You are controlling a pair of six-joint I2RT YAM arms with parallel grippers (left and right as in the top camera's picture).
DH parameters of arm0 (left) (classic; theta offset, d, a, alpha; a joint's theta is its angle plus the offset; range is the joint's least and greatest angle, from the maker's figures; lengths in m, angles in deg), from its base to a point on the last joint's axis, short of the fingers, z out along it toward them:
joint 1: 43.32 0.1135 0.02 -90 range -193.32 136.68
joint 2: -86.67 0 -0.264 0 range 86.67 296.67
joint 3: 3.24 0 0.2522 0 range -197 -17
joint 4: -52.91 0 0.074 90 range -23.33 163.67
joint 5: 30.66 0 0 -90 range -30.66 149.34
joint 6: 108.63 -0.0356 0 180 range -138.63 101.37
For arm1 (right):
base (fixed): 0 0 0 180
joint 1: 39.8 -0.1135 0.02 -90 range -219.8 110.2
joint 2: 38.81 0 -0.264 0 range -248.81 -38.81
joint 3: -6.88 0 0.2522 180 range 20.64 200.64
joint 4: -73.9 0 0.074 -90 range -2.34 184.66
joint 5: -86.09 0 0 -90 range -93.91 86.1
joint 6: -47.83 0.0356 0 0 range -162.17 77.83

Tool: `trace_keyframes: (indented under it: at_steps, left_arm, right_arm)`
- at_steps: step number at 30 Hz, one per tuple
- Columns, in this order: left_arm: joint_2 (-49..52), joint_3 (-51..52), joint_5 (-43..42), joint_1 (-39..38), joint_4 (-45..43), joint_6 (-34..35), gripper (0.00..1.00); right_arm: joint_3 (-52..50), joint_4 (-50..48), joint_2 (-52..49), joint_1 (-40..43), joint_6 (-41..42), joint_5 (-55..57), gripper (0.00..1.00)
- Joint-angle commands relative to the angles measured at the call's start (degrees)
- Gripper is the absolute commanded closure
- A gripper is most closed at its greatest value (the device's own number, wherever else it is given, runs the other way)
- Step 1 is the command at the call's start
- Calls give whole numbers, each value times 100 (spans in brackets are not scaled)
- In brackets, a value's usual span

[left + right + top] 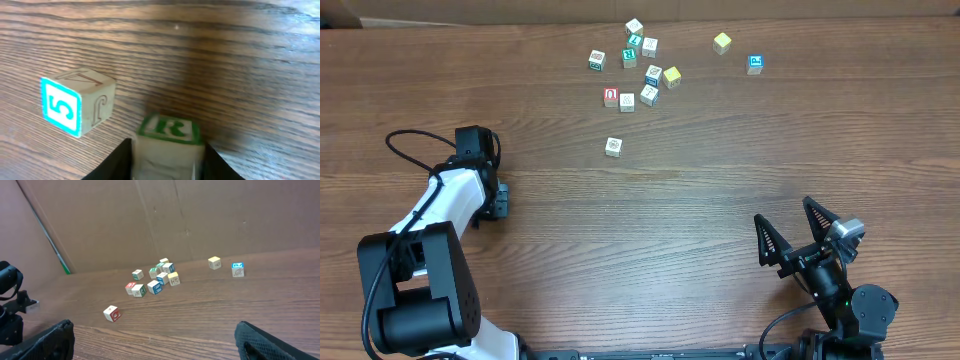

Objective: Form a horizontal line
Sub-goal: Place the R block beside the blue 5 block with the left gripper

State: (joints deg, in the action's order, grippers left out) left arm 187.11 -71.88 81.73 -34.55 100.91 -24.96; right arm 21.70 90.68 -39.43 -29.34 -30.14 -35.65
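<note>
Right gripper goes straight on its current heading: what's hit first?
Probably the back wall; the lone cube is nearer but left of centre, and below the open right gripper. Depth unclear.

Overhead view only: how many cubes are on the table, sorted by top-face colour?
Whitish-topped cubes: 7
Green-topped cubes: 2
Blue-topped cube: 1
Yellow cubes: 2
Red-topped cube: 1
Total: 13

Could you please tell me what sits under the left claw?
The left claw holds a green R cube; a blue 5 cube stands apart beside it. Overhead, the arm hides both, and whether the R cube touches the table cannot be seen.
</note>
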Motion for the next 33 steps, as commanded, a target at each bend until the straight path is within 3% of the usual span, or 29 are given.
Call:
trace_keyframes:
  at_steps: [1, 8, 15, 20, 24, 26, 29, 33]
  left_arm:
    - [55, 35, 221, 44, -92, -22, 62]
    - [24, -22, 197, 11, -9, -127, 59]
    - [-269, -1040, -144, -348, 1108, 393, 48]
    - [-691, -2323, -317, -380, 2037, 973, 30]
    - [-1167, -3112, -1290, -284, 2297, 1067, 13]
    - [-1440, -3265, -1683, -232, 2291, 1071, 0]
    - [-1773, -3296, -1845, -192, 2297, 1270, 0]
    - [-2306, -3296, -1832, -192, 2288, 1320, 0]
  right_arm:
    - [-59, -35, 37, 11, 44, -61, 0]
    - [-59, -155, 37, 11, 44, -59, 0]
    - [-59, -584, 37, 11, 284, -354, 0]
    - [-59, -555, 35, 11, 966, -356, 0]
    - [-44, -531, -92, 11, 1034, -350, 0]
    - [24, -498, -369, 11, 1051, -352, 0]
    - [282, -490, -966, 11, 1043, -350, 0]
    - [1655, -275, -3075, -39, 452, -334, 0]
